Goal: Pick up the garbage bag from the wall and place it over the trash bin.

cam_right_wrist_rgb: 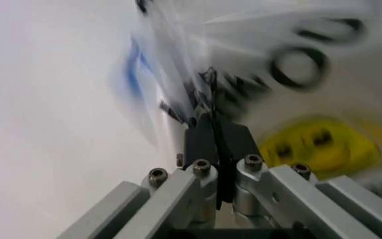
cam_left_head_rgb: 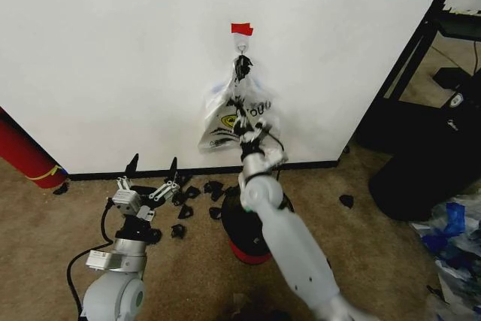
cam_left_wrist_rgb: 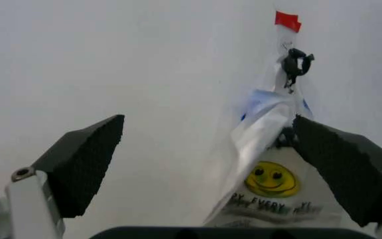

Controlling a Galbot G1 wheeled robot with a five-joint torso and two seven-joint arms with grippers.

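The garbage bag (cam_left_head_rgb: pixel 224 116) hangs from a small metal hook (cam_left_head_rgb: pixel 242 46) on the white wall (cam_left_head_rgb: pixel 113 58), just under a strip of red tape (cam_left_head_rgb: pixel 242 29). It is thin and see-through, with blue edges and a yellow smiley. My right gripper (cam_left_head_rgb: pixel 245 122) reaches up against the bag's middle; in the right wrist view it (cam_right_wrist_rgb: pixel 214 133) is shut on a bunched fold of the bag (cam_right_wrist_rgb: pixel 297 64). The black trash bin (cam_left_head_rgb: pixel 234 225) with a red base stands on the carpet below, partly hidden by my right arm. My left gripper (cam_left_head_rgb: pixel 152 166) is open, low and left of the bag (cam_left_wrist_rgb: pixel 270 164).
A large red cylinder (cam_left_head_rgb: pixel 26 155) leans at the far left. Black scraps (cam_left_head_rgb: pixel 192 199) litter the carpet along the baseboard (cam_left_head_rgb: pixel 98 174). A black shelf frame (cam_left_head_rgb: pixel 421 43), dark items (cam_left_head_rgb: pixel 421 171) and crumpled plastic (cam_left_head_rgb: pixel 455 242) crowd the right side.
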